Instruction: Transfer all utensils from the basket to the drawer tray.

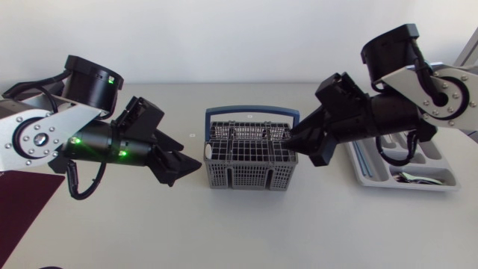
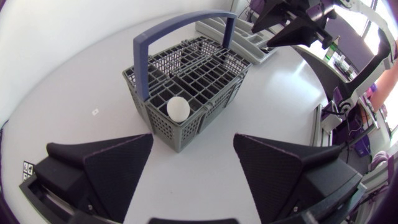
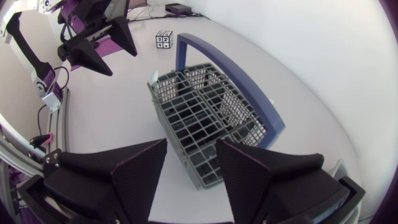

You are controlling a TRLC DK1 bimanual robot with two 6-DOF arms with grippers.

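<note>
Basket: a grey plastic lattice cutlery basket [image 1: 246,178] with a blue arched handle [image 1: 251,112] stands upright in the middle of the white desk [image 1: 246,232], between the two arms.
Basket contents: a white round knob [image 2: 178,109] pokes up from the corner compartment nearest the left hand. The other compartments look dark, and what they hold cannot be made out.
Left hand: the robot's matte black left hand [image 1: 183,166] sits just left of the basket, raised and apart from it. Its wedge fingers are spread wide with nothing between them. In its own wrist view the left hand [image 2: 193,140] frames the basket's near corner.
Right hand: the right hand [image 1: 293,143] is at the basket's right end, fingertips by the rim. Whether they touch it cannot be told. In its own view the right hand [image 3: 191,144] shows its fingers parted a moderate way, gripping nothing, with the end of the basket [image 3: 205,168] showing in the gap below.
Drawer tray: a light grey compartmented drawer tray [image 1: 441,183] lies well to the right of the basket, partly under the right arm. Some cutlery [image 1: 413,177] lies in its front compartment.
Cube: a small black-and-white patterned cube sits on the desk on the basket's left side.
</note>
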